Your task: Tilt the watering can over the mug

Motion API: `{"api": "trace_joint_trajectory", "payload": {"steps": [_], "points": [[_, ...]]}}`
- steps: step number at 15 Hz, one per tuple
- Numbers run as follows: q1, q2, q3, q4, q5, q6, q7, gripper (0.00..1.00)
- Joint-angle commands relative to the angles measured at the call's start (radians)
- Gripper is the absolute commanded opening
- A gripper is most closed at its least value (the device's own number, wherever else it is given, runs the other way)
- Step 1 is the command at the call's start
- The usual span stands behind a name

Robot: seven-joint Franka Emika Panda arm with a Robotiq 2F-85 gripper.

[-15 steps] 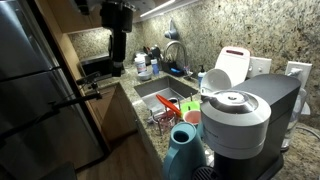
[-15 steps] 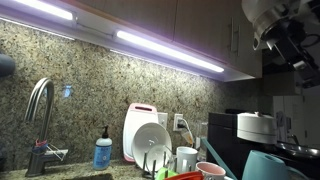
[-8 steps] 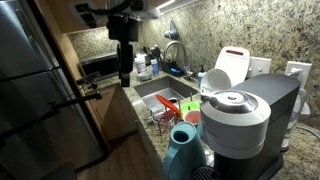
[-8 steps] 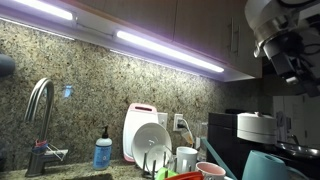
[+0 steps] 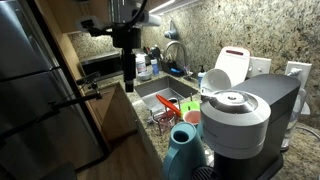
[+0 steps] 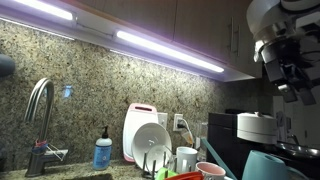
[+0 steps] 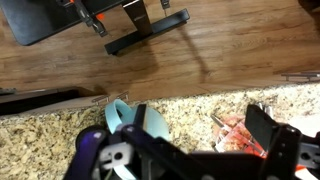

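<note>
The teal-blue watering can (image 5: 183, 150) stands on the granite counter in front of the grey coffee machine (image 5: 240, 118). It also shows in an exterior view (image 6: 272, 166) and in the wrist view (image 7: 136, 120). A white mug (image 6: 187, 158) stands in the dish rack, next to a red bowl (image 6: 211, 170). My gripper (image 5: 128, 76) hangs high above the can. In the wrist view its fingers (image 7: 190, 135) are spread wide with counter, part of the can and the rack's red items between them. It is open and empty.
A dish rack (image 5: 172, 110) with orange and red items sits beside the sink (image 5: 160, 90) and faucet (image 5: 175, 50). A white cutting board (image 5: 233, 65) leans on the wall. A blue soap bottle (image 6: 103, 152) stands by the faucet. A steel fridge (image 5: 30, 90) stands across the aisle.
My arm has come down and moved toward the sink side; the gripper hangs lower than a second ago. The watering can and the dishes have not moved.
</note>
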Motion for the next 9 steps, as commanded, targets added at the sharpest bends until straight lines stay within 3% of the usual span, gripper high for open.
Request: {"api": "trace_joint_trajectory", "payload": {"steps": [1, 9], "points": [[0.006, 0.008, 0.017, 0.024, -0.039, -0.011, 0.005, 1.00], [0.000, 0.032, 0.012, -0.045, -0.138, 0.099, 0.017, 1.00]]}}
